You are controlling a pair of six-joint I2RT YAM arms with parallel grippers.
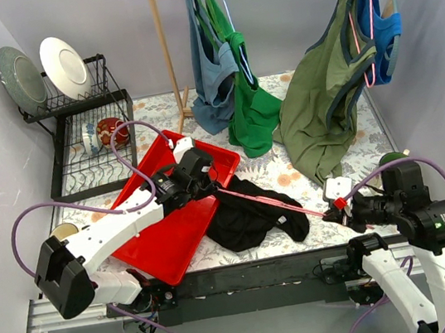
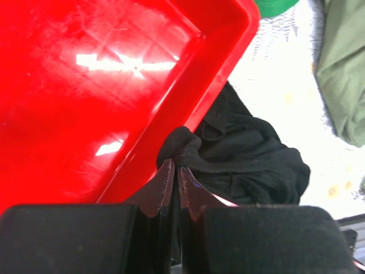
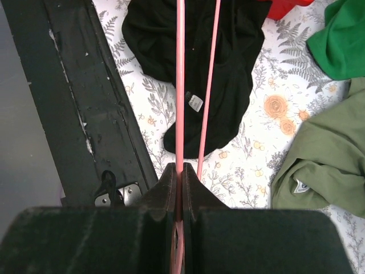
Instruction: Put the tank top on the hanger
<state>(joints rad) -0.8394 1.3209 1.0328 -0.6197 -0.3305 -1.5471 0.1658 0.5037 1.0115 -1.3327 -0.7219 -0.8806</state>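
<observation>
Lower right of top view: right tool (image 3: 179,174) pressed shut on pink wire of hanger (image 1: 274,201), which points up-left across desk (image 1: 291,177).
Mid-frame: tank top (image 1: 250,212) lies in crumpled heap on desk, touching red tray (image 1: 161,234) edge, hanger held above it.
Left tool (image 2: 175,171) at tray rim, tips pinching fold of black fabric.
Step, by my read: threading hanger into top.
Next needs strap opening lifted, wire end slid through.
Hidden: hanger's far end behind left tool. Straps lost in heap. Wire already inside fabric or not, cannot tell.
</observation>
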